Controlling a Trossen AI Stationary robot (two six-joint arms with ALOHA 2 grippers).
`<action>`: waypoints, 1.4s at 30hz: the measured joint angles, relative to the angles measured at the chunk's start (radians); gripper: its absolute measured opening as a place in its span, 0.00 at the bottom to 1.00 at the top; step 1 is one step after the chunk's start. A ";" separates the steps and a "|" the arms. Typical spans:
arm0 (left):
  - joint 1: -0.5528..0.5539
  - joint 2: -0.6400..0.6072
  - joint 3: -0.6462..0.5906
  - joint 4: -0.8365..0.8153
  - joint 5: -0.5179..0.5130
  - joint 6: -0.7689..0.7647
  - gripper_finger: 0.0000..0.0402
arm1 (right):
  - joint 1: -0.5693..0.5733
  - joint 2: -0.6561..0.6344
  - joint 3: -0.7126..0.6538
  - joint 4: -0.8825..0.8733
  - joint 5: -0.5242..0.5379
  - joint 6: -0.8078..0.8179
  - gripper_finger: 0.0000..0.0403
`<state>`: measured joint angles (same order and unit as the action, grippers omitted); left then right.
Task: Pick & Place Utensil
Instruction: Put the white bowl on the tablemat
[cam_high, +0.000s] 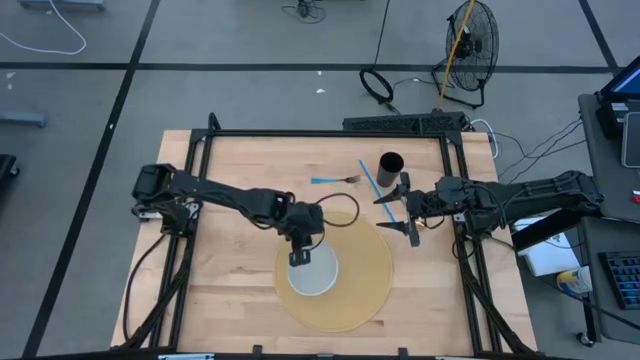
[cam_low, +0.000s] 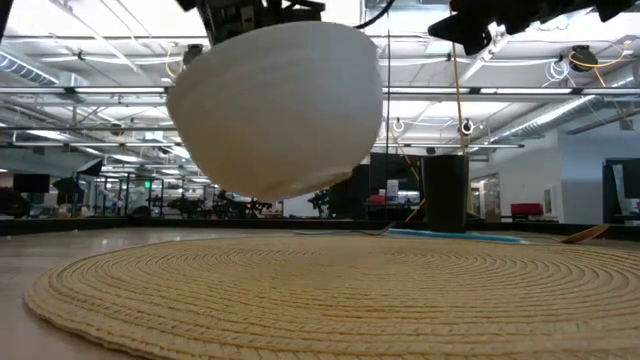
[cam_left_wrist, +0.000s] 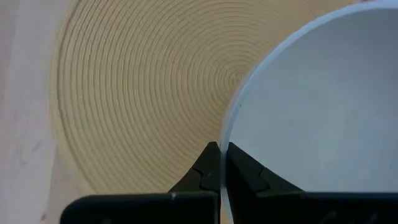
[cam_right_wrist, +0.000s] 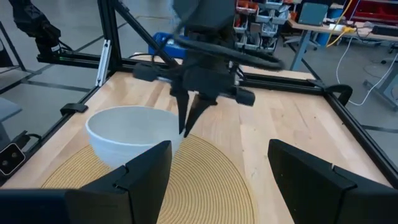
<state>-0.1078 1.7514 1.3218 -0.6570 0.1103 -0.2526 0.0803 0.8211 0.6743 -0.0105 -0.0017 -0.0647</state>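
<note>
Containers first: we record a white bowl (cam_high: 313, 270), empty inside, held clear above the round woven placemat (cam_high: 370, 290) by its rim, on which the left gripper (cam_high: 300, 257) is clamped tight. A black cup (cam_high: 391, 165) stands upright on the desk (cam_high: 230, 200); its contents we cannot tell. We read no labels or writing. The utensil, a blue-handled fork (cam_high: 335, 180), lies flat near the cup beside a blue straw (cam_high: 375, 180). The right gripper (cam_high: 405, 212) hovers with fingers spread wide, holding nothing.

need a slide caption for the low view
Left gripper holds a white round bowl by its rim, lifted clear above the woven straw placemat.
</note>
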 joint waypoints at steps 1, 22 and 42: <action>-0.006 0.007 0.016 -0.022 -0.016 0.008 0.01 | 0.000 0.000 0.000 -0.002 0.000 0.000 0.65; -0.018 0.089 0.030 -0.035 -0.008 0.001 0.02 | 0.000 0.000 0.000 -0.009 0.000 0.000 0.65; -0.017 0.089 0.030 -0.034 -0.042 0.009 0.15 | 0.000 0.000 0.000 -0.010 0.000 0.001 0.65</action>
<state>-0.1246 1.8408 1.3521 -0.6914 0.0685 -0.2440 0.0803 0.8211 0.6746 -0.0200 -0.0017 -0.0635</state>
